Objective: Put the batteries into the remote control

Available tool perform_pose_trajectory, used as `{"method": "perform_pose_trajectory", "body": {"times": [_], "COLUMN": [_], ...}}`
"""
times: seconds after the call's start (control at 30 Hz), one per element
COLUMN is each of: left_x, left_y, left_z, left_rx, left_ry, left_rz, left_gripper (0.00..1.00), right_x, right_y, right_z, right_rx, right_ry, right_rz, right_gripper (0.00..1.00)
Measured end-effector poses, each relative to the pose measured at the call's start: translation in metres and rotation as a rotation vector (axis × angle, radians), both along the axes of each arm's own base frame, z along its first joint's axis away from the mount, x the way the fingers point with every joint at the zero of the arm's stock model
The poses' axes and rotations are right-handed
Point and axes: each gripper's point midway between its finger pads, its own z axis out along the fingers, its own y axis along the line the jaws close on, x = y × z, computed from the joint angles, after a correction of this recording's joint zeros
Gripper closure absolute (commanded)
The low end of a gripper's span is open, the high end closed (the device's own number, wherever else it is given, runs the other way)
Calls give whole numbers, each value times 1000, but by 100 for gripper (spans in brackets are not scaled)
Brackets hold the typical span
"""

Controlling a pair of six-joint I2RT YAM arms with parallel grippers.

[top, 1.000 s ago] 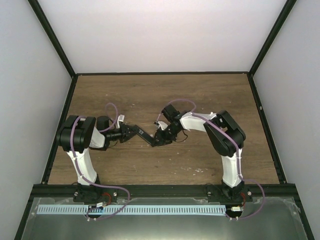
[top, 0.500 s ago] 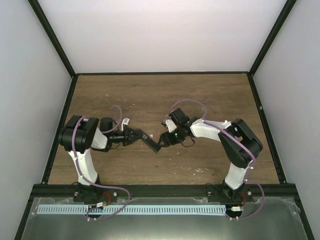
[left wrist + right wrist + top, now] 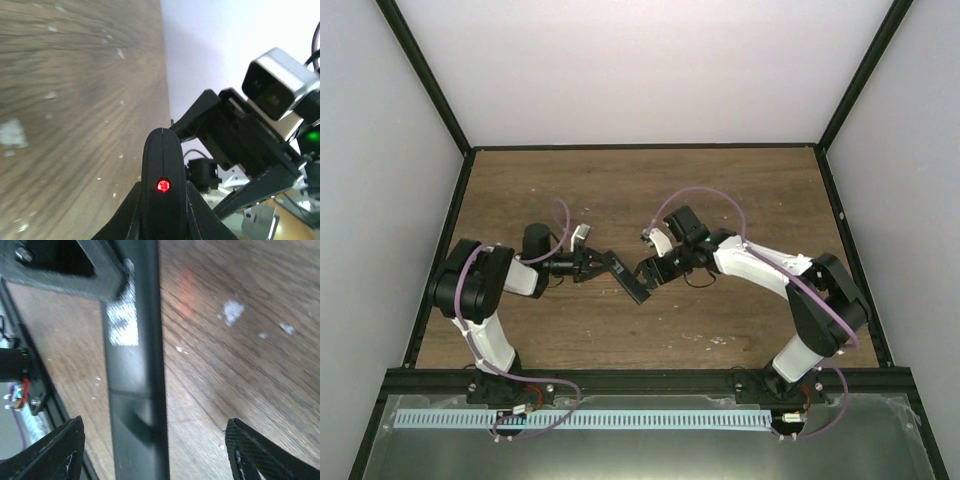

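Setting: wooden table inside a white-walled enclosure. In the top view both arms reach inward and meet near mid-frame.
Left end effector: closed on one end of the remote control. It sits just left of frame centre in the top view, pointing right.
Remote control, top view: slim black bar slanting from the left end effector toward the lower right. Its free end lies just beside the right end effector.
Remote control, left wrist view: at bottom centre, rounded black tip upward, flanked closely on both sides by the left fingers. A small red light glows on the side facing the camera.
Right end effector: open, jaws set wide, facing left toward the free end of the remote control.
Right wrist view: the two textured fingers sit in the lower left and lower right corners, well apart. The remote control runs top to bottom between them, nearer the left-hand one, touching neither as far as can be seen.
Remote control surface, right wrist view: pale patch on the upper part. Buttons and recess are too blurred to tell.
Left end effector, right wrist view: dark body in the upper left corner, at the upper end of the remote control.
Opposing arm, left wrist view: the right end effector fills the right half of the frame, with a silver wrist camera at upper right and a green light at the right edge.
Table surface: brown wood grain with pale specks, blurred in both wrist views.
Contact with table: cannot tell whether the free end of the remote control touches the wood.
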Motion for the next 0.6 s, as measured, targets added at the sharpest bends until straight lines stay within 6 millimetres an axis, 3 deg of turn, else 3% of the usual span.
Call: {"method": "perform_pose_trajectory", "body": {"times": [0.1,0.27,0.6], "left_x": [-7,-11,-20], "left_y": [-12,-16,-16], "left_z": [17,32,53], "left_rx": [-23,-38,-63], "left_ry": [-44,-73,-110], "left_rz": [-63,-102,-147], "left_gripper": [100,100,100], "right_x": [0,-2,-13], "right_y": [9,17,16], "right_z": [24,46,45], "right_rx": [60,118,123], "right_ry": [-23,-27,12], "right_rz": [35,76,110], "right_gripper": [31,33,46]}}
